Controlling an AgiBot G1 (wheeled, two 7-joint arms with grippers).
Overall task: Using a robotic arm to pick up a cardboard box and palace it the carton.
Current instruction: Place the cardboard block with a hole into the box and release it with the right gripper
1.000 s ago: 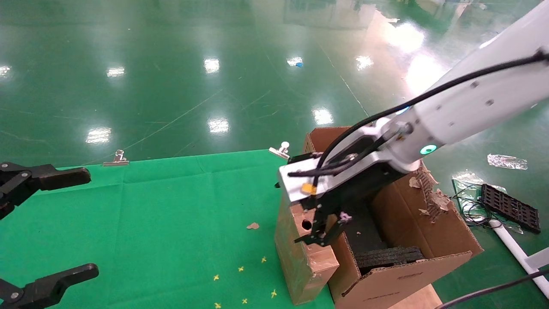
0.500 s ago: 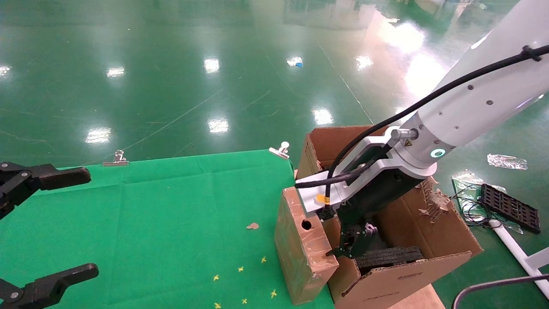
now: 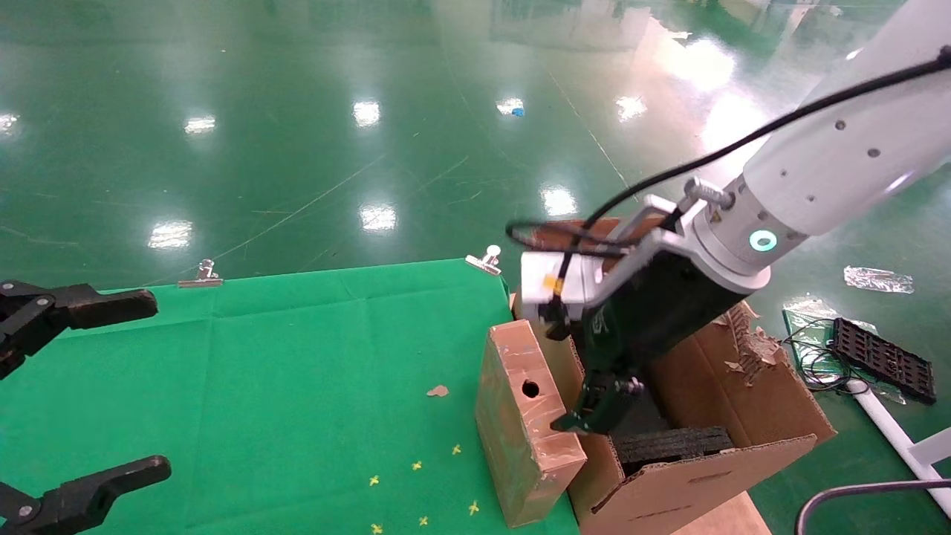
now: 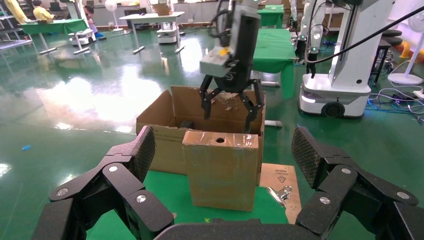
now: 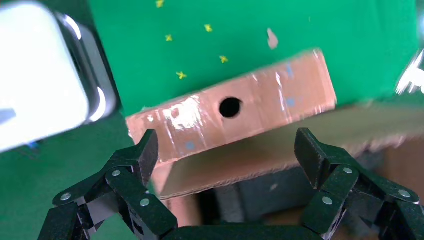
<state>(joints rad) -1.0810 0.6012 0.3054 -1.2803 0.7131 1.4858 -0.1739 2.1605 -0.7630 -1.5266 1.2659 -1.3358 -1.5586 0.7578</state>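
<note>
above the carton [image 3: 713, 461], the right gripper [image 3: 594, 416] has moved sideways since half a second ago and let go of the box [image 3: 524, 431]; its fingers [image 5: 140, 155] are spread wide with nothing between them. the box stands upright on the green cloth [image 3: 260, 386], at the cloth's right edge and against the carton's outer wall, hole upward, outside the carton. black foam [image 3: 672, 443] lies inside the carton. the left gripper [image 3: 44, 401] waits wide open at the cloth's far left, well apart.
</note>
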